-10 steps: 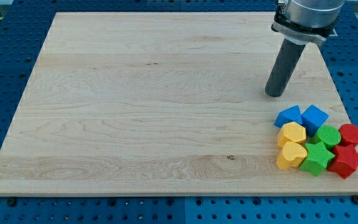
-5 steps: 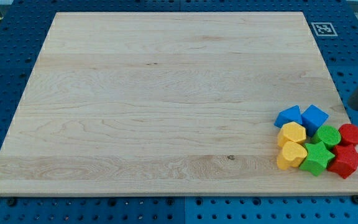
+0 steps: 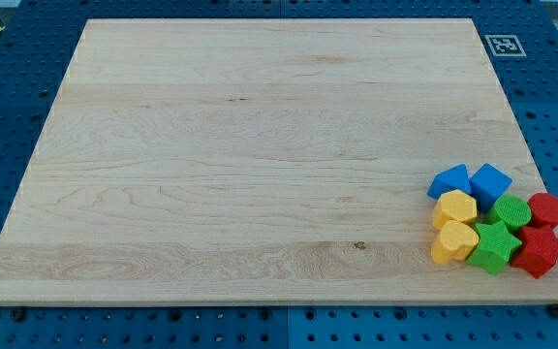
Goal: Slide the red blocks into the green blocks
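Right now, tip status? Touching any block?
Tip: not in this view, so its place relative to the blocks cannot be told.
Red blocks sit against green blocks.

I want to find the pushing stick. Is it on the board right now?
No, my tip is not in view; the wooden board holds only the cluster of blocks, like the green star and red star.

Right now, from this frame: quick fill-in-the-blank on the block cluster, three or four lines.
1. All the blocks sit near the board's bottom ____ corner.
2. The green star sits directly left of the ____ star.
3. The two blue blocks lie at the cluster's ____.
4. The number of yellow blocks is ____.

Missing: right; red; top; two
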Controlling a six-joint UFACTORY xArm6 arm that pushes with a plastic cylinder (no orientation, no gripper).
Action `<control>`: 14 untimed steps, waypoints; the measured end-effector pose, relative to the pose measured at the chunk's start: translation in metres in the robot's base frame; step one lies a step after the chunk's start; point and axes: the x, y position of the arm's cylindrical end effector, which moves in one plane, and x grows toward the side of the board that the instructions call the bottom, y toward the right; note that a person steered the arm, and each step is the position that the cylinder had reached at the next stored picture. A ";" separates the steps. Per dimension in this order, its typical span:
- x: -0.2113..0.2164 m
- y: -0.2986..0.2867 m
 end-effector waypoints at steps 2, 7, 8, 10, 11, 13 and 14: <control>0.007 -0.005; -0.020 -0.094; -0.020 -0.100; -0.002 -0.058; -0.006 -0.020; -0.050 -0.006; -0.050 -0.037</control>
